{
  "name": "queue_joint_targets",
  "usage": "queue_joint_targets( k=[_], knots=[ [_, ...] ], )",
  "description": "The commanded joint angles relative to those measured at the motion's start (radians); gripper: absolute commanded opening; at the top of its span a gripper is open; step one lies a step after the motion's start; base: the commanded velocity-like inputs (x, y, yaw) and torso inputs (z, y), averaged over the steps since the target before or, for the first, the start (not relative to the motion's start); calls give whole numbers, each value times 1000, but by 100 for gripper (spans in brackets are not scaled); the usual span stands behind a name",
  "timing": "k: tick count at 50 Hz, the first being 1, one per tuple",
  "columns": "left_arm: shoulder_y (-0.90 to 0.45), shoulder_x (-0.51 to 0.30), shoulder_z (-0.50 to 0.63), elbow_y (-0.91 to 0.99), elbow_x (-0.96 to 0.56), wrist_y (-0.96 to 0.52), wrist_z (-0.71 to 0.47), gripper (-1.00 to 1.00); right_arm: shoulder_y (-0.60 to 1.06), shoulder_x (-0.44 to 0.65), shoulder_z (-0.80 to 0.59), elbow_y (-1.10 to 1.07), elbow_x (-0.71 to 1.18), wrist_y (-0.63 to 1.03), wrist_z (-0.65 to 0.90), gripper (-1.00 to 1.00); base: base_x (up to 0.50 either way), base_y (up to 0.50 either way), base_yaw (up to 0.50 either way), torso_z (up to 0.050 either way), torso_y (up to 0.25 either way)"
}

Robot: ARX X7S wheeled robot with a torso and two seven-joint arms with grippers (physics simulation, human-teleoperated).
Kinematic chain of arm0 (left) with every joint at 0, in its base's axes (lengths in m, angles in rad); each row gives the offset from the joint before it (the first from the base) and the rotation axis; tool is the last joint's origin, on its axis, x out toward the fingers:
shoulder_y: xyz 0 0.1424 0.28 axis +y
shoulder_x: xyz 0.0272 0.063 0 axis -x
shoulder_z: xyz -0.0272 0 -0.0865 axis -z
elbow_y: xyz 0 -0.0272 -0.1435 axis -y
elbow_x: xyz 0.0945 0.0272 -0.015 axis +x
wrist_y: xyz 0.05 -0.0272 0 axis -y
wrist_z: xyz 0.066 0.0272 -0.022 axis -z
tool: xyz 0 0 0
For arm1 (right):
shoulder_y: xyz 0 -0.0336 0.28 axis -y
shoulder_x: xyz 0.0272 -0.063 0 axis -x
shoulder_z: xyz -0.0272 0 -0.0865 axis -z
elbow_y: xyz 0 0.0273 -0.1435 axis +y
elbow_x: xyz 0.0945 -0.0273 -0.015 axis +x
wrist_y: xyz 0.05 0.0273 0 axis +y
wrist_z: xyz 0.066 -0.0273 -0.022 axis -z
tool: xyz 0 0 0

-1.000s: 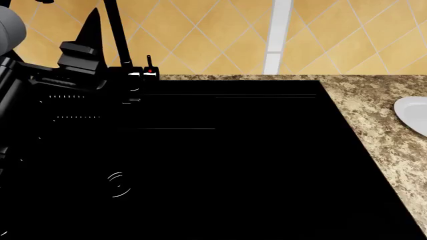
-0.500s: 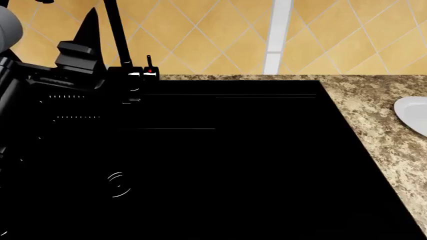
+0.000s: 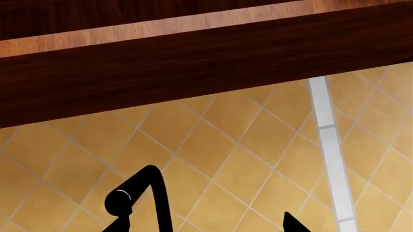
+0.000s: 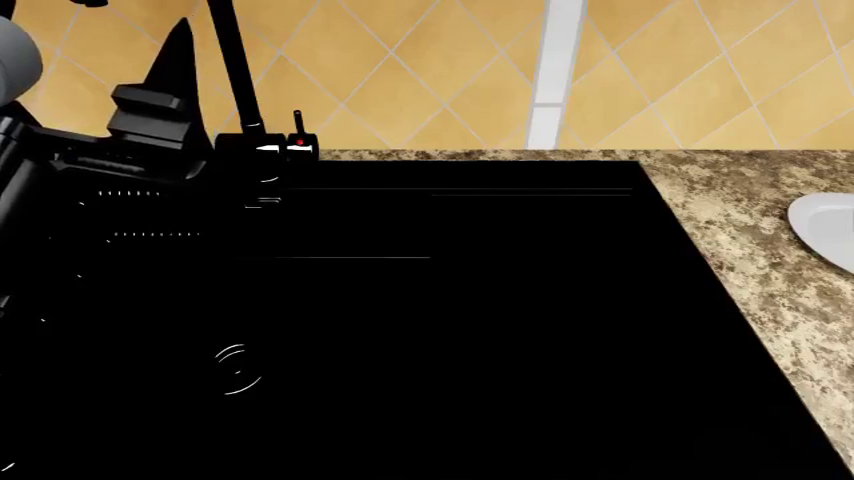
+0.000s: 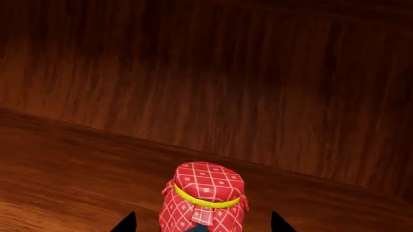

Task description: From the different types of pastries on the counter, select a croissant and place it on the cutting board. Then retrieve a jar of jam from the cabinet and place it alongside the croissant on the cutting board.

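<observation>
The jar of jam [image 5: 205,195], with its red checked lid and yellow neck band, stands upright on a dark wooden cabinet shelf [image 5: 71,164]. My right gripper [image 5: 202,227] is open, one fingertip on each side of the jar and a gap showing on both sides. In the left wrist view my left gripper [image 3: 206,226] is open with nothing between its fingers, and faces the tiled wall. The left arm [image 4: 134,130] rises at the left of the head view. The speckled counter [image 4: 747,230] shows at the right. The croissant and the cutting board are out of view.
A black sink basin [image 4: 441,320] fills most of the head view, with a black faucet [image 4: 240,90] at its back left; the faucet's curved spout [image 3: 139,193] is close to my left fingers. A white plate [image 4: 827,230] lies at the counter's right edge. The cabinet's underside [image 3: 193,63] hangs above the tiled wall.
In the head view the left arm has crept slightly to the left. Sink, counter and plate have not moved.
</observation>
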Motion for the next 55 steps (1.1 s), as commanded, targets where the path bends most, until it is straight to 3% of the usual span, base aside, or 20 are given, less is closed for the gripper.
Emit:
queue_joint_targets(
  k=[1, 14, 24, 31, 38, 39, 43, 44, 52, 53, 55],
  knots=[
    [8, -4, 0, -1, 8, 7, 7, 100, -1, -10, -133, 106, 141, -76, -12, 100, 0, 0, 0, 0, 0],
    [2, -6, 8, -2, 5, 8, 3, 100, -2, -10, -222, 202, 227, -135, 3, 100, 6, 1, 3, 0, 0],
    [10, -11, 6, -1, 9, 14, 9, 100, -34, -10, 33, 203, -19, -105, 44, 100, 0, 0, 0, 0, 0],
    [13, -11, 8, -2, 15, 18, 12, 100, -49, -11, 57, 203, 23, -105, 24, 100, 0, 0, 0, 0, 0],
    [22, -18, 2, -2, 17, 23, 16, 100, -86, -10, 241, 203, -43, -72, -7, 100, 0, 0, 0, 0, 0],
    [24, -18, 2, -2, 19, 25, 18, 100, -90, -10, 262, 203, -55, -64, -12, -100, 0, 0, 0, 0, 0],
    [27, -18, 2, -4, 27, 27, 23, 100, -99, -11, 308, 203, -75, -39, -25, -100, 0, 0, 0, 0, 0],
    [26, -18, 3, -4, 26, 27, 22, 100, -101, -11, 308, 203, -72, -33, -29, 100, 0, 0, 0, 0, 0],
    [21, -18, 8, -8, 27, 29, 23, 100, -118, -11, 270, 203, -55, -7, -37, 100, 0, 0, 0, 0, 0],
    [22, -18, 7, -8, 27, 29, 24, 100, -123, -11, 275, 203, -62, -5, -36, -100, 0, 0, 0, 0, 0],
    [24, -20, 6, -7, 27, 31, 24, 100, -129, -11, 288, 203, -83, 0, -35, -100, 0, 0, 0, 0, 0]
  ],
)
